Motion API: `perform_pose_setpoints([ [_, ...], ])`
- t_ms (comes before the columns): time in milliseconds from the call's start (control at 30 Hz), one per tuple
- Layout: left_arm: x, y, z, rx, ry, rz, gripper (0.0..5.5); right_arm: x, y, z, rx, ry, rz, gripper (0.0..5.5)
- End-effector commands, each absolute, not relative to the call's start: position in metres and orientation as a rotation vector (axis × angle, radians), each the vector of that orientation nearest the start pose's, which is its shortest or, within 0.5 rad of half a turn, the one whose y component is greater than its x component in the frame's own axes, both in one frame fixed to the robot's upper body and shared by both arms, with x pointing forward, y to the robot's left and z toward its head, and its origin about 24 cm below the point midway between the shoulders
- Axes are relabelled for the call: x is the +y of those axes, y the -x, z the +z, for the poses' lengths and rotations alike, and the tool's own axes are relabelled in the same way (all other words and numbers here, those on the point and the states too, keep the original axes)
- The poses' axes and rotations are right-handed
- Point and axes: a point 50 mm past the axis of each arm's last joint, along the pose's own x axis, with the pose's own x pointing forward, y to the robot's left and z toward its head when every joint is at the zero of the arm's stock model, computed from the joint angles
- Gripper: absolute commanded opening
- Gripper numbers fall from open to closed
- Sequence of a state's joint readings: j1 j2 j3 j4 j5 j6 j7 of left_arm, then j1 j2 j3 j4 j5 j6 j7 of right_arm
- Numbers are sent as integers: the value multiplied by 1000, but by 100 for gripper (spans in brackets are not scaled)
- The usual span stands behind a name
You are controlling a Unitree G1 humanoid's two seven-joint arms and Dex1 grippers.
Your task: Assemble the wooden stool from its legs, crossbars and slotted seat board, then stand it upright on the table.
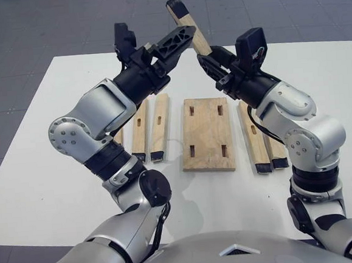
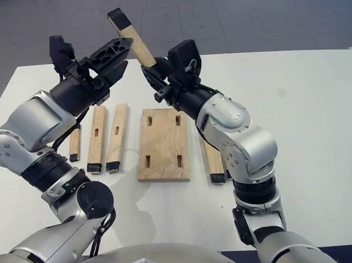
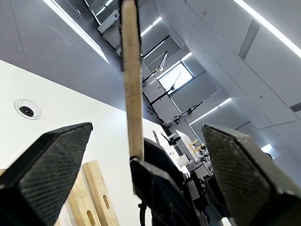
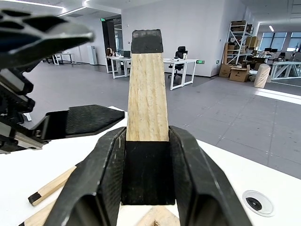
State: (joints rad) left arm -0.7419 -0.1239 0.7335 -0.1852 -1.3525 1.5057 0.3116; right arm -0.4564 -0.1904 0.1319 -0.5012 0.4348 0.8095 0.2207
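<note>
The stool is barely begun: the seat board (image 1: pixel 207 134) lies flat on the white tabletop (image 1: pixel 57 177) with all four slots unfilled, and one leg (image 4: pixel 146 94) is up in the air above the board's far edge. This looks like a hand-over or a two-handed regrasp of that leg before it goes into a slot.

The right claw (image 4: pixel 147 134) is clamped on the leg's lower black-capped end. The wooden shaft rises out of it, tilting away from the board, to a second black cap at the top. The right arm is bent at the elbow beside the board's right edge, with the forearm raised and the wrist turned upward.

The left claw (image 2: pixel 127 54) is spread wide and grips nothing. Its two fingers stand to the left of the leg's shaft without touching it. The left arm arches up from the board's left side, and its forearm points toward the leg.

Next, the left claw probably needs to close squarely on the bare shaft above the right claw's grip, without knocking the leg askew.

Two slotted bars (image 1: pixel 140 129) (image 1: pixel 160 126) lie to the left of the board, and two more pieces (image 1: pixel 252 134) lie to its right.
</note>
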Motion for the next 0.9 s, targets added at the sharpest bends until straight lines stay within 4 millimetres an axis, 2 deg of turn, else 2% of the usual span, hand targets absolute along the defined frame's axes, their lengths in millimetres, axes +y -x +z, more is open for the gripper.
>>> perform_pose_setpoints([
  [33, 104, -290, 213, 309, 940, -844, 430, -73, -267, 190, -77, -30, 749, 129],
  [200, 105, -292, 212, 334, 919, -820, 430, -71, -263, 183, -51, -34, 763, 129],
  [400, 119, -296, 212, 358, 862, -806, 430, -72, -259, 174, -19, -37, 762, 129],
  [533, 115, -293, 210, 379, 859, -837, 430, -73, -258, 170, -8, -31, 761, 129],
  [900, 108, -285, 208, 406, 888, -857, 273, -81, -251, 155, 34, 19, 783, 129],
])
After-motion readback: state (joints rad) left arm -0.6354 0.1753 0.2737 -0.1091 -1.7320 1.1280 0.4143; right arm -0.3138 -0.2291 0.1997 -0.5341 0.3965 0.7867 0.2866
